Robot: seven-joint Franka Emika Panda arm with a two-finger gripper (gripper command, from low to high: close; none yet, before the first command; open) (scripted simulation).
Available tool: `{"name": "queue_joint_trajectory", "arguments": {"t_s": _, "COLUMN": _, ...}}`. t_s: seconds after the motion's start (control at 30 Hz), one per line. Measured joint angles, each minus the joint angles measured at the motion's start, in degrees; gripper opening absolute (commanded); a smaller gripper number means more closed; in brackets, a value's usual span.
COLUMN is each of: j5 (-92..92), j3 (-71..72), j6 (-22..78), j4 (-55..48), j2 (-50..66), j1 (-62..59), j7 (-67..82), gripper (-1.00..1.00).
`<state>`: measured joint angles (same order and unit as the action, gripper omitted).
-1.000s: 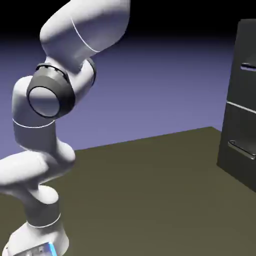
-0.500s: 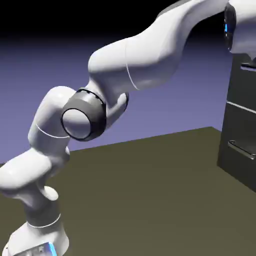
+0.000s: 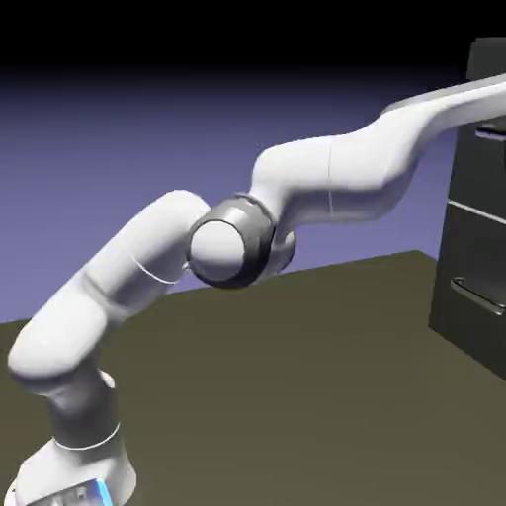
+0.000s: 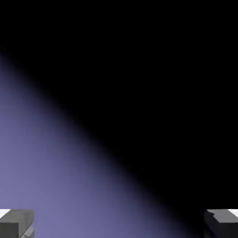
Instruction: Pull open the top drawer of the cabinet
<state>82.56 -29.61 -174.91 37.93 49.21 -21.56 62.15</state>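
While I watch from afar:
Room: the table (image 3: 296, 376) lies bare between the arm (image 3: 326, 183) and the cabinet (image 3: 474, 247).
Top drawer (image 3: 484, 148): far right, upper cabinet; handle bar runs level.
Gripper (image 4: 119, 223): fingertips (image 4: 16, 222) spread wide, holding nothing.

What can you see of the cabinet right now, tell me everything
The cabinet stands at the exterior view's right edge, cut off by the frame, on the brown table. It is tall, boxy and dark charcoal, with stacked flat drawer fronts. A lower front carries a dark bar handle. The white arm crosses the top drawer, so contact cannot be told.
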Motion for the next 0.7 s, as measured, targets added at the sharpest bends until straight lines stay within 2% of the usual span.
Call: {"name": "queue_joint_trajectory", "arguments": {"t_s": 0.7, "j5": 20.26, "j3": -43.61, "j6": 5.64, "j4": -7.84, "j2": 20.31, "j1": 33.19, "j7": 8.05, "gripper": 0.00}}
